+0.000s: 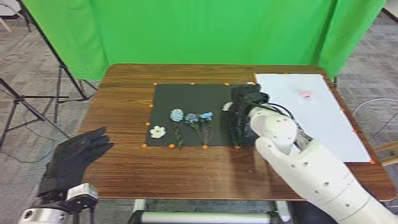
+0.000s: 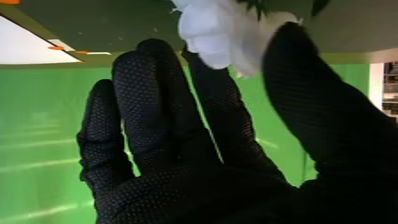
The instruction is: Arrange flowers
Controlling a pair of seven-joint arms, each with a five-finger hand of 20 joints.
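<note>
Keeping my right hand (image 1: 247, 100) over the mat's (image 1: 169, 92) right edge, I have its fingers straight, a white flower (image 2: 209, 35) between fingertips and thumb; whether I touch it, I cannot tell. Blue flowers (image 1: 177, 115) lie on the mat. My left hand (image 1: 69, 162), open, overlaps the table's (image 1: 129, 170) left edge.

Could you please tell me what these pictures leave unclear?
Head view: how much of the dark mat lies behind the right hand, which covers it.
Head view: the petals of the pink flower, too small.
Right wrist view: the rest of the white bloom, cut off by the edge.
Right wrist view: whether the hand grips it; they overlap.
</note>
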